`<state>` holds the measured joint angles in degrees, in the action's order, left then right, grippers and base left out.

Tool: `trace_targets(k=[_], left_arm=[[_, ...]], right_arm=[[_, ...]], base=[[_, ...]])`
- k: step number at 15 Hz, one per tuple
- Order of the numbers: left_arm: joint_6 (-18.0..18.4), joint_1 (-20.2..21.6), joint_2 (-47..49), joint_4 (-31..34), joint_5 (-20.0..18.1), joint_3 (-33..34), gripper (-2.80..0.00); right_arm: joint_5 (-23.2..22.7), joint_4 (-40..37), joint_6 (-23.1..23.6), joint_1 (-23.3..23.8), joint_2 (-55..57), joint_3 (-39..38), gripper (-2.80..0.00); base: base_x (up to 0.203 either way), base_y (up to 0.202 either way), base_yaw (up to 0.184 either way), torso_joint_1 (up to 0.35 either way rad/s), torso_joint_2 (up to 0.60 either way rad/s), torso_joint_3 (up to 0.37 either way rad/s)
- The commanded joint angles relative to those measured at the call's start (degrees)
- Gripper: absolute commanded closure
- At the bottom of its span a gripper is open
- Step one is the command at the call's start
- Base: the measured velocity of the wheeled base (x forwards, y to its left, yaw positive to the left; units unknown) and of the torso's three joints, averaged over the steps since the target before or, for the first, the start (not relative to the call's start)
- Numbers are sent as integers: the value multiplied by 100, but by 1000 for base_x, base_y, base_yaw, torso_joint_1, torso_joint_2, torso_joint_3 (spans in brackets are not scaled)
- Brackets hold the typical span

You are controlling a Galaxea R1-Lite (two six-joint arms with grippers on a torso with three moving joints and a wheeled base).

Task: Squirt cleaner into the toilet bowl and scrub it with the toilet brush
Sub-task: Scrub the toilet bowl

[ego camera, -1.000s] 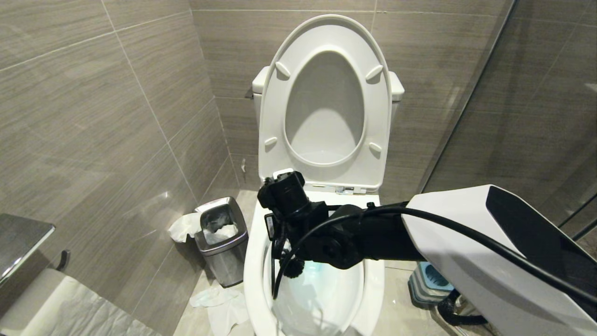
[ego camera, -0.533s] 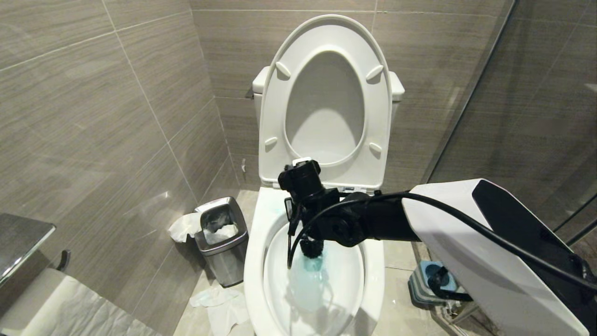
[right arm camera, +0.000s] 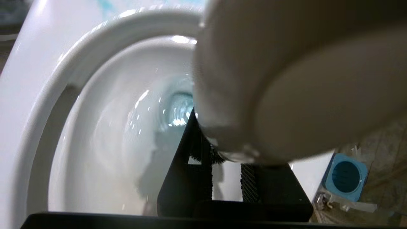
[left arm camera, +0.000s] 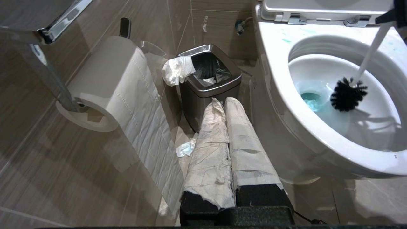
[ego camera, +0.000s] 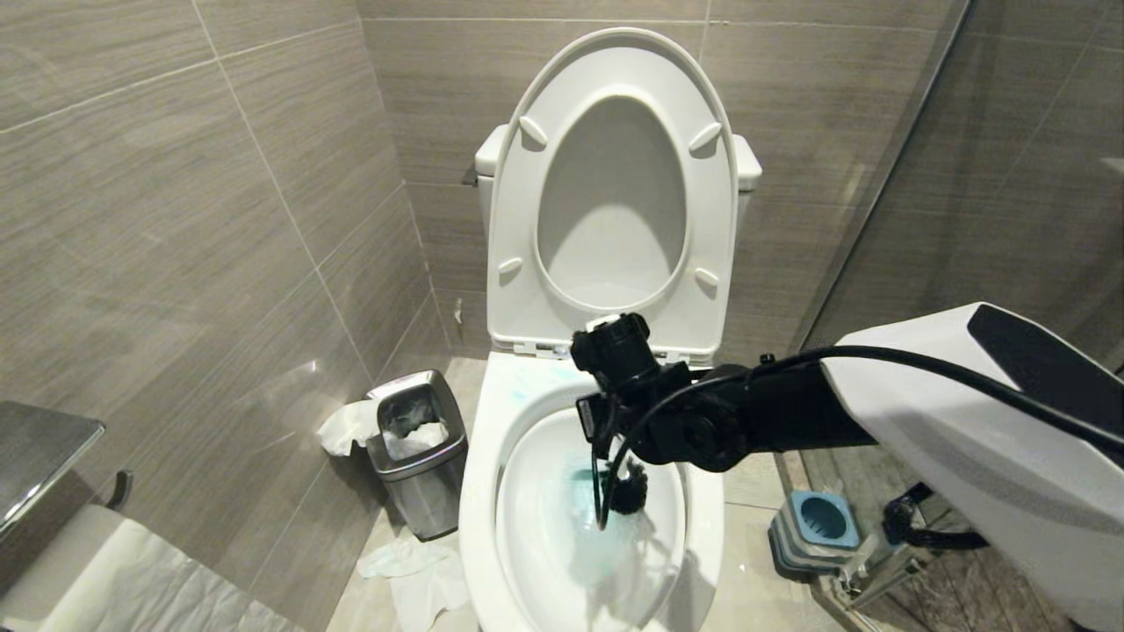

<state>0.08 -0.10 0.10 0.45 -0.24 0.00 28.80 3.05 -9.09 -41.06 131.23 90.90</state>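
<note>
While arm hides toilet brush (ego camera: 629,496) handle

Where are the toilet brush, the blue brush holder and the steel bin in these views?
toilet brush (left arm camera: 347,94), left wrist view, on its black bristle head inside the bowl.
blue brush holder (ego camera: 821,520), head view, on its square top around the round opening.
steel bin (left arm camera: 203,97), left wrist view, on its front wall.

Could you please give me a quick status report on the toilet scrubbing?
Right gripper shut on toilet brush, head inside toilet bowl, beside teal cleaner water. Left gripper shut, parked near steel bin. Nothing blocking.
</note>
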Motion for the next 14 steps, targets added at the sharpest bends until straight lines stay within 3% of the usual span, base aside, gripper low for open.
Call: trace_targets(k=[1,5,8,14], left_arm=[[1,1,-1,-1,-2,9,0],[1,1,-1,-1,-2,15,0],[0,1,-1,-1,-2,9,0],[-8,1,-1,-1,-2,9,0]], right_arm=[[-352,10,-20,-65,-706,-708,0],[-697,12,-195,-496,-1154,-1460,0],[-752,7,-373,-902,-1029,-1455,0],[-594,6,-448,-1141,-98,-94,0]], base=[[0,0,0,0,0,0],[0,0,0,0,0,0],[0,0,0,0,0,0],[0,0,0,0,0,0]])
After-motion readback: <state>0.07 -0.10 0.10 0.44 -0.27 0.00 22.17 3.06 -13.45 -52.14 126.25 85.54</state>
